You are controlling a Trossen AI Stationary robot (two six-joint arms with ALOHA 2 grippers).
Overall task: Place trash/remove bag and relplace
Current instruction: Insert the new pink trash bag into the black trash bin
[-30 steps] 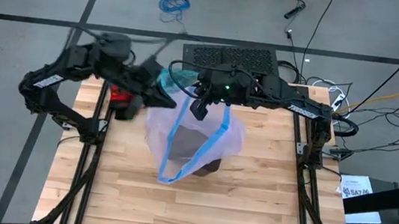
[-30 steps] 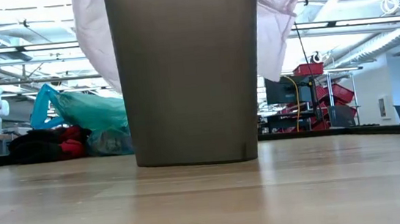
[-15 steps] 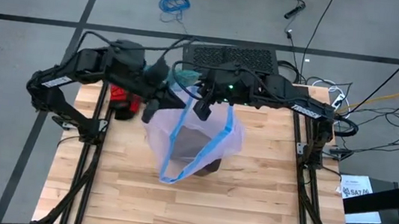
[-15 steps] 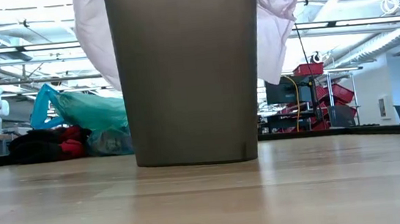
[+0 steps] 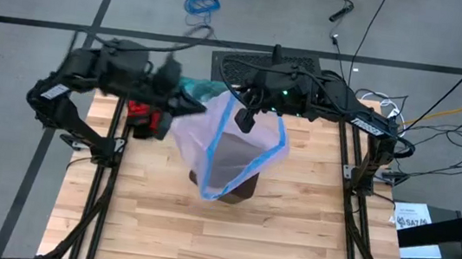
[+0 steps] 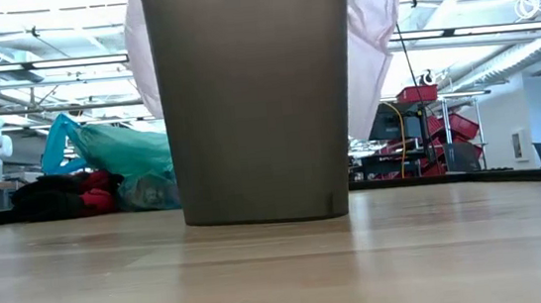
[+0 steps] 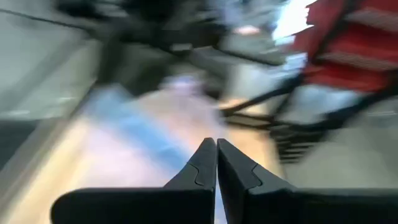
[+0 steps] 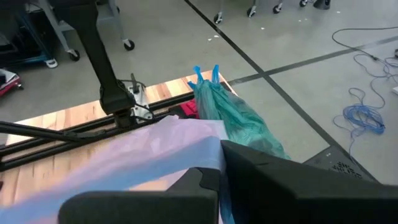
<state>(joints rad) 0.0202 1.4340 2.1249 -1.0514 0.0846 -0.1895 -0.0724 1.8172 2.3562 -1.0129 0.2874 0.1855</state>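
Teal-green bag [image 5: 203, 87] lies tied at upper centre of surface [image 5: 288, 241], beside red item [image 5: 147, 116]. Thin, crinkly, light, likely slippery; knotted top best hold. Right pincer [image 5: 245, 119] clamped on pink bag [image 5: 221, 141] over bin [image 6: 253, 93]. Left pincer [image 5: 200, 107] closed at pink bag's edge; grip unclear.

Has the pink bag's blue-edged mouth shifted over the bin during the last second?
Yes. In the high view the pink bag has been drawn up toward the table's far edge, its mouth now somewhat wider over the bin, held by the right gripper.
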